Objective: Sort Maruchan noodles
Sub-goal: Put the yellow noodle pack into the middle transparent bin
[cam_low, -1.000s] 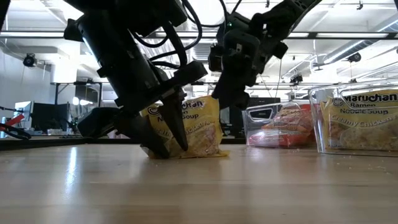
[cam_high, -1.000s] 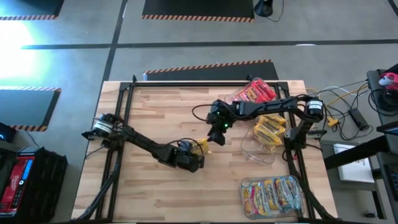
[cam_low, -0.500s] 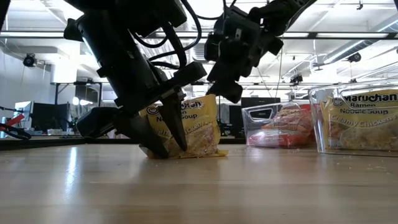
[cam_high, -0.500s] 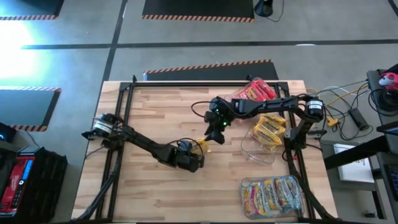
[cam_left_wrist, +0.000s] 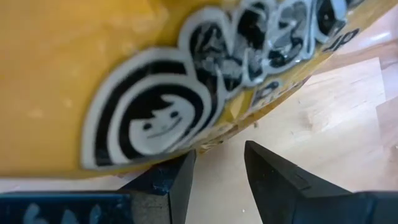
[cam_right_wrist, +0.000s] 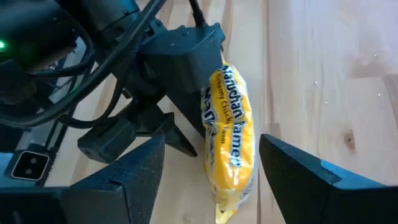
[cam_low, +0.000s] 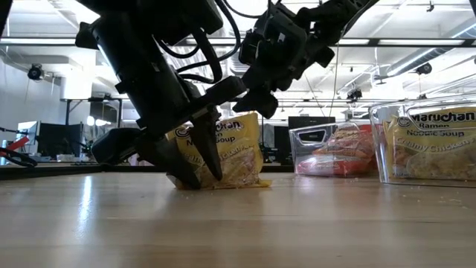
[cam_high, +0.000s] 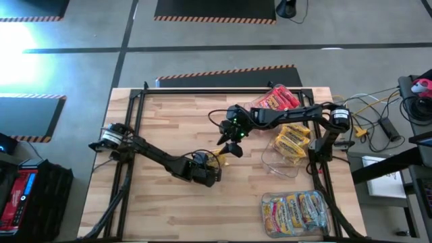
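Observation:
One yellow-orange Maruchan packet (cam_low: pixel 236 149) stands on its edge on the table near the middle, also seen in the high view (cam_high: pixel 221 157) and the right wrist view (cam_right_wrist: pixel 229 137). My left gripper (cam_low: pixel 192 167) points down beside it with its fingers open and nothing between them (cam_left_wrist: pixel 219 180). My right gripper (cam_high: pixel 230 137) hangs open above the packet, clear of it (cam_low: pixel 251 93), with its fingers wide apart (cam_right_wrist: pixel 217 180). My left gripper touches the yellow packet only with its outer side, not between the fingers. The packet's printed face (cam_left_wrist: pixel 186 93) leans against the gripper, whose fingers (cam_low: pixel 208 152) come from above, slanting down. The packet's lower edge (cam_low: pixel 223 183) rests on the table.
Three clear tubs stand on the table's right side: one with red packets (cam_high: pixel 277 100), one with yellow packets (cam_high: pixel 291 140), and one at the near right with mixed packets (cam_high: pixel 297 210). Bare wood lies left of and near the standing packet.
My right gripper has risen away from the top of the yellow packet and tipped, drifting slightly toward the far-left. The packet has stayed on its edge against my left gripper.

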